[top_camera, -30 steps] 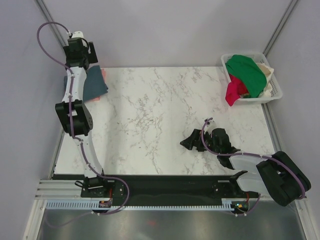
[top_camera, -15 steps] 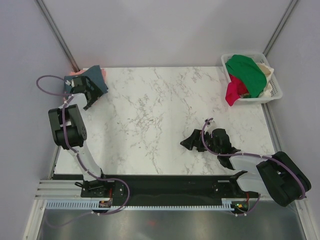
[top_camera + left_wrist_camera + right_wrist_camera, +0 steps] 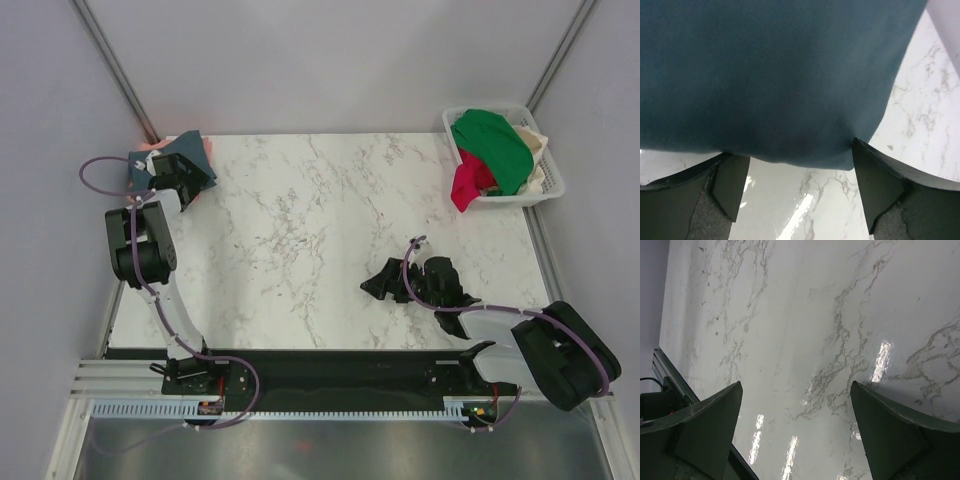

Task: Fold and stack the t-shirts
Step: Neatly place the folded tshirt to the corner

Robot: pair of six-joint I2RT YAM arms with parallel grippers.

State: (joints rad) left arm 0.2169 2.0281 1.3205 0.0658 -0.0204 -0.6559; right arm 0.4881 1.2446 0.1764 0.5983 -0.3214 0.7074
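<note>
A folded slate-blue t-shirt (image 3: 192, 149) lies at the table's far left corner. It rests on a salmon-pink t-shirt (image 3: 207, 147), of which only slivers of edge show. My left gripper (image 3: 180, 181) sits low at the stack's near edge. In the left wrist view the blue t-shirt (image 3: 780, 75) fills the upper frame, and its rounded folded edge reaches just between the tips of the left gripper (image 3: 797, 167), whose jaws stand wide apart. My right gripper (image 3: 385, 283) rests open over bare marble at the front right; nothing lies between its fingers (image 3: 710, 425).
A white basket (image 3: 556, 186) stands at the back right corner, holding a green garment (image 3: 490, 140), a red one (image 3: 465, 187) and a cream one (image 3: 537, 150). Grey walls close the table at the left and back.
The left arm has pulled back from its raised reach past the stack and folded down, bringing its gripper low to the blue t-shirt's near edge. The right arm has not moved.
</note>
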